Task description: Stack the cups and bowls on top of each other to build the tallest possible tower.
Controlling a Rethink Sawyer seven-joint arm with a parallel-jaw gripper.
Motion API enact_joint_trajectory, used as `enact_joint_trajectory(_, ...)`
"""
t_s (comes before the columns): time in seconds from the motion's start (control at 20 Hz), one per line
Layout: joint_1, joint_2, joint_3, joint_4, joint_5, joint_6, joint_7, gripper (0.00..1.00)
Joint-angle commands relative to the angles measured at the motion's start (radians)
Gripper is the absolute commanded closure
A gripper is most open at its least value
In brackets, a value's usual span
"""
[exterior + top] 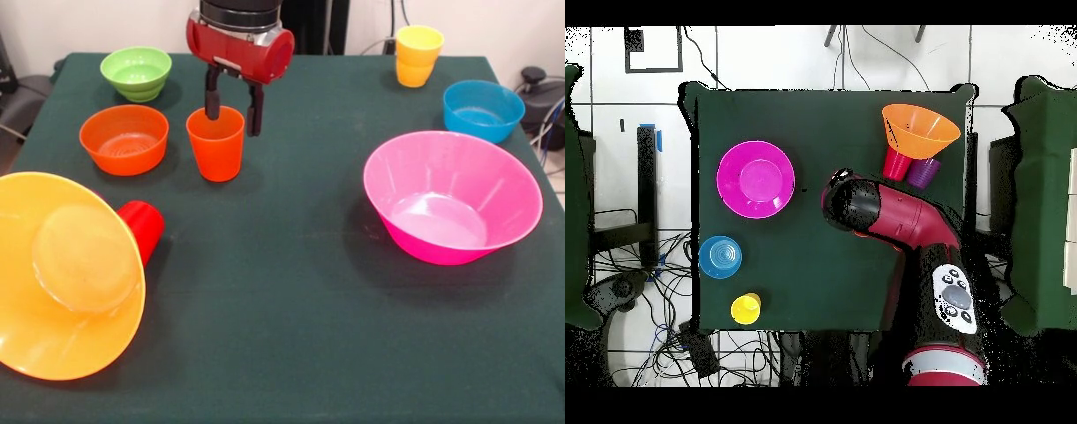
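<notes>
The gripper (233,110) hangs over the orange cup (215,142), standing upright beside the small orange bowl (124,139) on the green cloth table (291,291), its jaws spread above the rim, gripping nothing yet. The glossy, tapered, thin-walled plastic looks light, stiff and slippery; the rim wall seems the surest hold. The large pink bowl (452,195) sits well apart.

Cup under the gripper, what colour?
Orange cup; the gripper is still above its rim. Front view shows it best.
</notes>
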Motion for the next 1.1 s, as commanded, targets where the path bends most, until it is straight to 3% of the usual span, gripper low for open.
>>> enact_joint_trajectory(0.05,0.04,0.062,0.03,0.068,0.015,-0.095,0.186,0.0)
enact_joint_trajectory(0.7,0.062,0.101,0.025,0.082,0.046,-0.16,0.199,0.0)
enact_joint_trajectory(1.1,0.086,0.171,0.007,0.088,0.055,-0.241,0.201,0.0)
